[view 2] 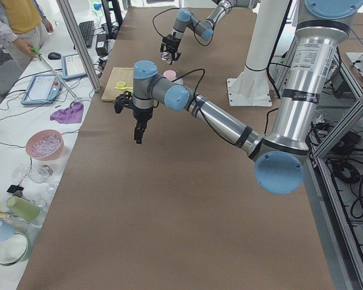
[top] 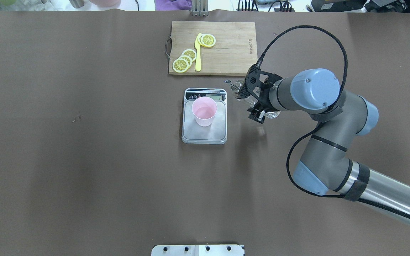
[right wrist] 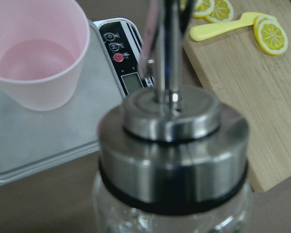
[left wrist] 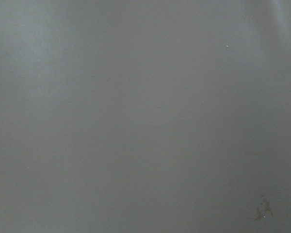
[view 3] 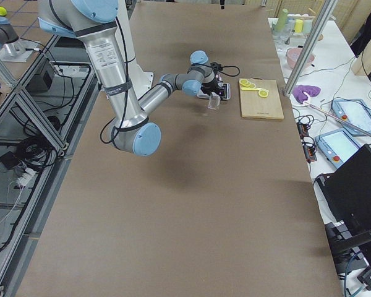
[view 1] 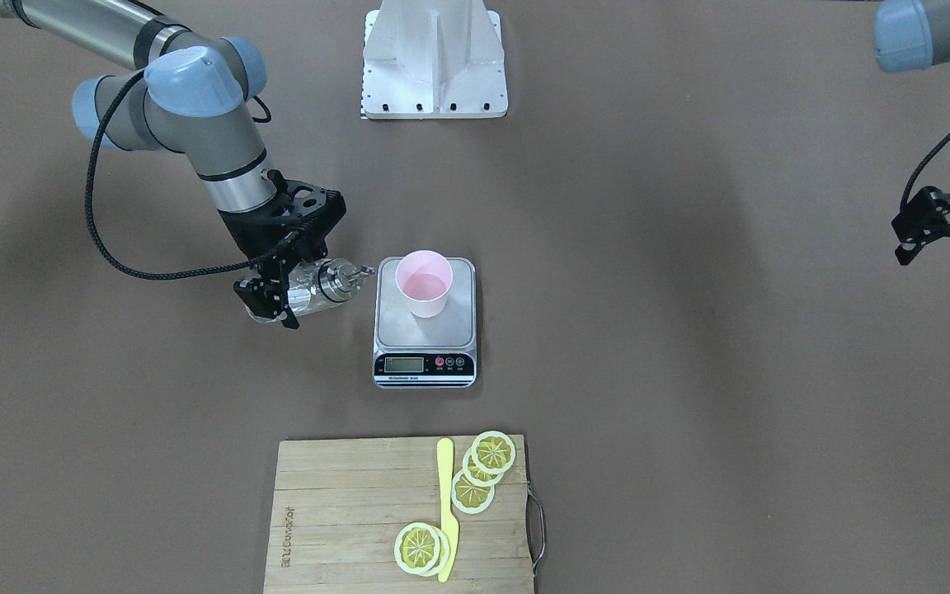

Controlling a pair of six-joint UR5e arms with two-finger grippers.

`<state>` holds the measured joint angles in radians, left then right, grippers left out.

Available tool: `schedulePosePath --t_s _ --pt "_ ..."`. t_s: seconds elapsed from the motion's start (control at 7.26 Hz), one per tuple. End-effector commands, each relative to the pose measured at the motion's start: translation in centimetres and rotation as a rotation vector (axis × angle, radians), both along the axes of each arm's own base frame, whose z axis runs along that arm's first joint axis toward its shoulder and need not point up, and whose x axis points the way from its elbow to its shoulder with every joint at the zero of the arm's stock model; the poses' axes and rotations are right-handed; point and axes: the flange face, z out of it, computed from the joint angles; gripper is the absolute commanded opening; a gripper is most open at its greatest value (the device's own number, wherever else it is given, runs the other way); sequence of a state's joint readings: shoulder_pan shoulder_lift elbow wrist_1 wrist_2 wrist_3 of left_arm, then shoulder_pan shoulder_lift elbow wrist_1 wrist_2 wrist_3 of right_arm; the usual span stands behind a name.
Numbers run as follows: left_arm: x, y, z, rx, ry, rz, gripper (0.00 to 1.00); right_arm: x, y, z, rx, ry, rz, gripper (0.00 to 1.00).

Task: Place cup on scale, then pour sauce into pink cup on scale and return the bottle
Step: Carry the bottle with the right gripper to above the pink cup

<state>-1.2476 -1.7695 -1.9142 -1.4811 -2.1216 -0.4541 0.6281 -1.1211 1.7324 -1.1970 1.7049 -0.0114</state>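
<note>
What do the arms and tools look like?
Right arm and left arm: silver-grey tubes with pale blue joint caps. A black cable loops to the black two-finger right tool; the left tool is black too.

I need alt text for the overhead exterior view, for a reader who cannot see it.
The right gripper holds a clear bottle beside a steel scale, where a pink cup stands upright. Beyond them, a bamboo cutting board carries lemon slices and a yellow knife.
</note>
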Motion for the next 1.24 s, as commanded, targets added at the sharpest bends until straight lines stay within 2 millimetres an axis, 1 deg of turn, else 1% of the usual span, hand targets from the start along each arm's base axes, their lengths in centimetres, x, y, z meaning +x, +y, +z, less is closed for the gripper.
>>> schedulePosePath --t_s 0.0,0.14,0.28,0.41,0.55,0.69,0.83,1.1 --pt "-0.5 0.4 0.1 -0.001 0.006 -0.006 0.97 0.8 0.6 -2.6 0.014 0.118 -0.040 0.00" --pt "-0.7 0.7 0.3 -0.006 0.006 -0.008 0.97 0.3 0.1 -5.5 0.018 0.161 -0.054 0.00" --pt "-0.8 0.7 0.6 -0.010 0.003 -0.009 0.97 0.0 0.3 -5.7 0.017 0.206 -0.036 0.00" --pt "-0.9 0.8 0.5 -0.009 0.005 -0.010 0.97 -1.5 1.5 -5.3 0.020 0.261 -0.039 0.00" --pt "-0.9 0.8 0.5 -0.009 0.005 -0.011 0.97 -2.1 1.7 -6.1 0.026 0.312 -0.029 0.00" --pt "-1.1 0.9 0.4 -0.006 0.007 -0.012 0.97 -2.1 1.6 -6.9 0.016 0.348 -0.029 0.00" --pt "-1.1 1.1 0.8 -0.013 0.005 -0.012 0.97 -2.6 1.7 -8.2 0.012 0.393 -0.021 0.00" --pt "-1.2 1.2 0.8 -0.014 0.005 -0.012 0.97 -2.8 2.0 -8.0 0.048 0.494 -0.021 0.00"
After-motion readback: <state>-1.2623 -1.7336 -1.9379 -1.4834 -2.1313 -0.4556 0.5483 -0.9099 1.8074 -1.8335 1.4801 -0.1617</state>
